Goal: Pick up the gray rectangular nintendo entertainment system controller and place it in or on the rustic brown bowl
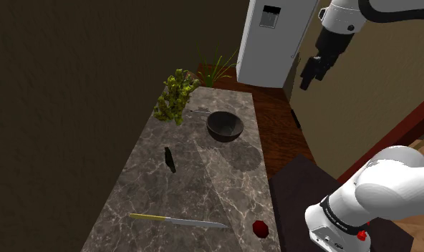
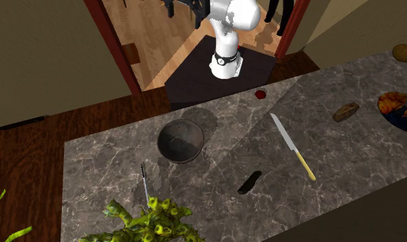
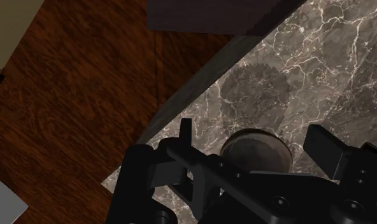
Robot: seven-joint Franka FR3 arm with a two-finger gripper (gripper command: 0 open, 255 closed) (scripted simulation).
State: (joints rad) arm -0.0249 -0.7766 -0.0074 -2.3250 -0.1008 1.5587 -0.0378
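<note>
The brown bowl (image 1: 225, 127) (image 2: 180, 140) stands upright on the marble counter (image 1: 203, 186), near its far end. A small dark oblong thing (image 1: 170, 159) (image 2: 249, 182), apparently the controller, lies flat on the counter, apart from the bowl and toward the shoulder view's left. My gripper (image 1: 311, 71) hangs high above the wooden floor, off the counter's edge on the shoulder view's right. In the wrist view its fingers (image 3: 186, 130) stand apart with nothing held. Far below, the bowl (image 3: 254, 149) shows between them.
A long knife (image 1: 178, 220) (image 2: 292, 146) and a small red object (image 1: 260, 228) lie at the counter's near end. A leafy green bunch (image 1: 176, 97) and a small utensil (image 2: 145, 179) sit beyond the bowl. A white fridge (image 1: 275, 36) stands behind.
</note>
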